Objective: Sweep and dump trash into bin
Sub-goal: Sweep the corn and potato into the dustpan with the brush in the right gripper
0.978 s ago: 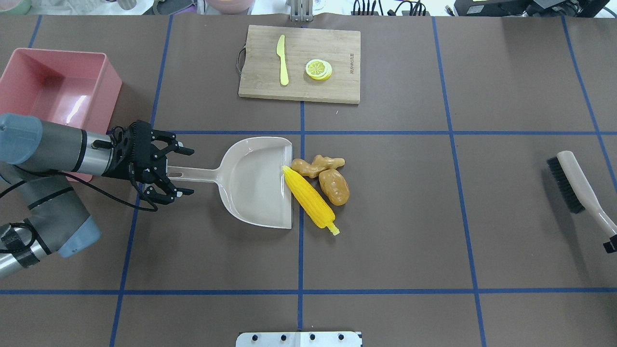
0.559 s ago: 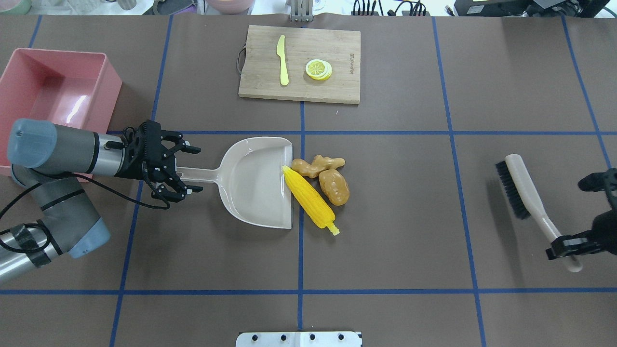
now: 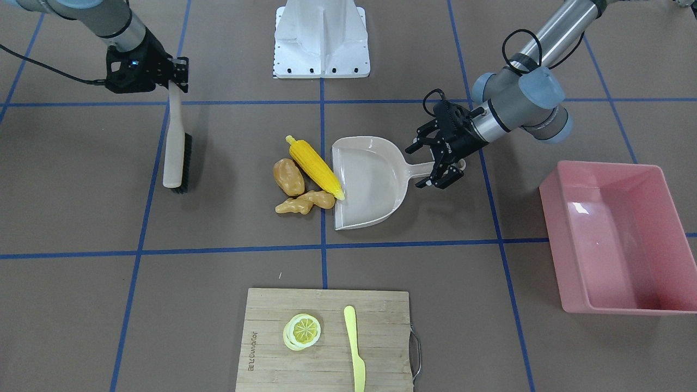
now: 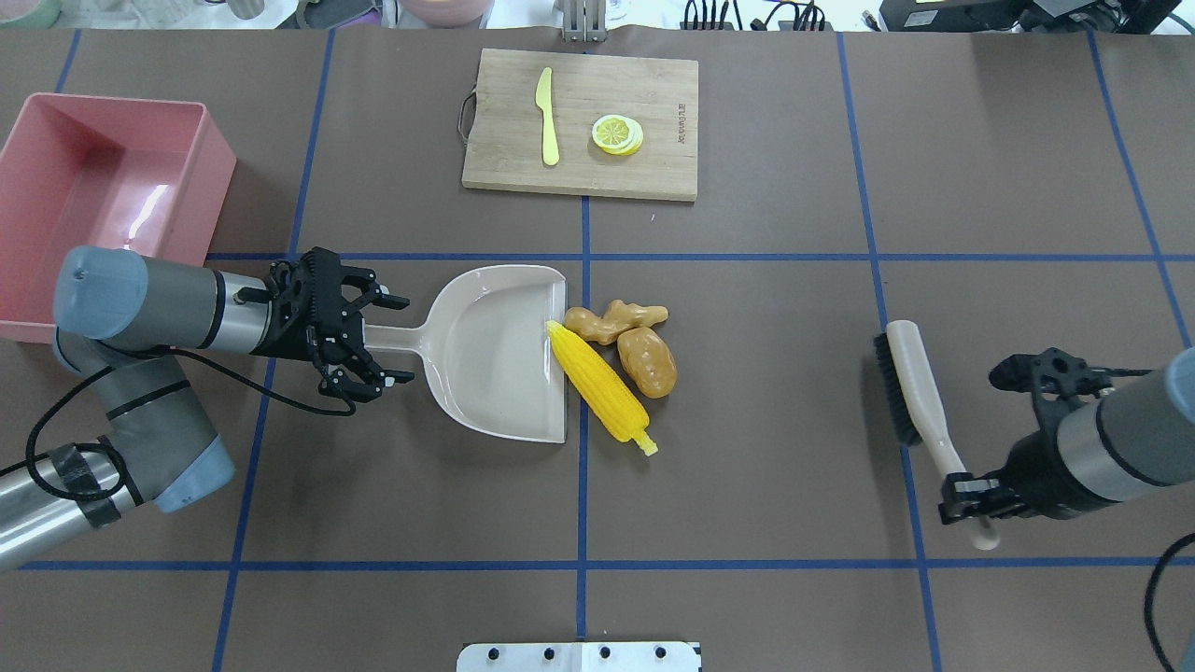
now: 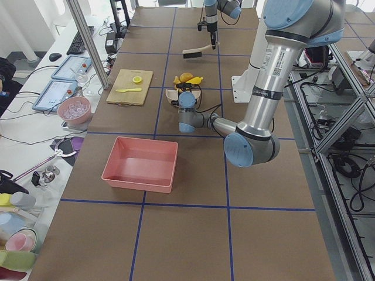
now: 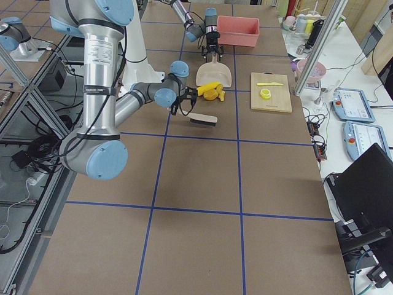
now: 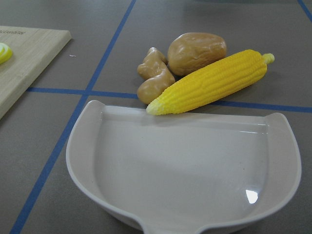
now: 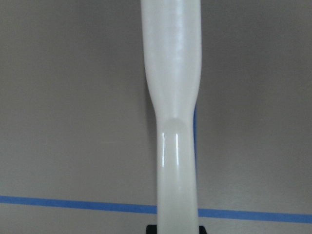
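The three pieces of trash lie bunched at the middle of the bench (image 4: 747, 467), just outside the open mouth of the beige dustpan (image 4: 495, 364). The yellow corn cob (image 4: 602, 385) lies slantwise along the pan's front lip, its pointed tip resting on that edge. The brown potato (image 4: 647, 361) sits against the cob's far side, and the tan ginger root (image 4: 616, 320) lies beside both, close to the lip. The left pincer (image 4: 401, 340) hovers at a slant just above the bench, its fingers spread on either side of the dustpan's long handle, with a gap to the handle on each side. The pink bin (image 4: 217, 182) stands well apart at the far left corner of the bench, behind the left arm. On the right, the right pincer (image 4: 971, 497) pinches the end of the handle of a brush (image 4: 920, 397), whose dark bristles face the trash from well away; whether the brush head touches the bench cannot be told. A wooden cutting board (image 4: 653, 89) at the far edge carries a pale yellow knife (image 4: 546, 117) and lemon slices (image 4: 617, 133).
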### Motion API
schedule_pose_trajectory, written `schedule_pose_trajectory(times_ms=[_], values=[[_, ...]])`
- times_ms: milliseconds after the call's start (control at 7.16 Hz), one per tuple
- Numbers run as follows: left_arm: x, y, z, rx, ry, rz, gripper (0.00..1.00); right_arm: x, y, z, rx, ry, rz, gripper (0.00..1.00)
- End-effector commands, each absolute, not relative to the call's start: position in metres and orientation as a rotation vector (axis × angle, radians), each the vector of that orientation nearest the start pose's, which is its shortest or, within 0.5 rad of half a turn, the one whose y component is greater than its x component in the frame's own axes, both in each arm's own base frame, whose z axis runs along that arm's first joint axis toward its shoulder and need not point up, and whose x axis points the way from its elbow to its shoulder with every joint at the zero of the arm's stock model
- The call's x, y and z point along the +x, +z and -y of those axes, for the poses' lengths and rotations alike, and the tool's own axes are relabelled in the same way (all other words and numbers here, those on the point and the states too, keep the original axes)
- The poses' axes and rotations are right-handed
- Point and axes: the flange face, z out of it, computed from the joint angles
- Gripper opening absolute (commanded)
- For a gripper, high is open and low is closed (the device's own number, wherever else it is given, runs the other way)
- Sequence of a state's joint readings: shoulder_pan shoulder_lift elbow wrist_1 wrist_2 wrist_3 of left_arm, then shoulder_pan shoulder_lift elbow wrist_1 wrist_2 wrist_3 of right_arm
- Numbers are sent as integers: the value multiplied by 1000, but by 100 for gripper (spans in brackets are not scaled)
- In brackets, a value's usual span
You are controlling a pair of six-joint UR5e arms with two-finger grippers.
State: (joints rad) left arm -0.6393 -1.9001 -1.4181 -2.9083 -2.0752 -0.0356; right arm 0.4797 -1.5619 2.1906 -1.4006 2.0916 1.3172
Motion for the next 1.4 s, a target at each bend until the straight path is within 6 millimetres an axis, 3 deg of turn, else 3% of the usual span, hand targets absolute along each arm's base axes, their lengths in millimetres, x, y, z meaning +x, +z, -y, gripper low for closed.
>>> schedule_pose_trajectory(times_ms=[0, 279, 419, 1258], values=[[451, 404, 433, 1167, 1075, -1108, 98, -417, 285, 280, -175, -10, 876, 0], [456, 403, 434, 1163, 1068, -1099, 98, -454, 280, 262, -152, -49, 861, 0], [458, 404, 432, 1155, 1070, -1099, 98, -477, 264, 269, -153, -41, 874, 0], [462, 395, 433, 1143, 1068, -1091, 98, -535, 212, 277, -161, -35, 917, 0]])
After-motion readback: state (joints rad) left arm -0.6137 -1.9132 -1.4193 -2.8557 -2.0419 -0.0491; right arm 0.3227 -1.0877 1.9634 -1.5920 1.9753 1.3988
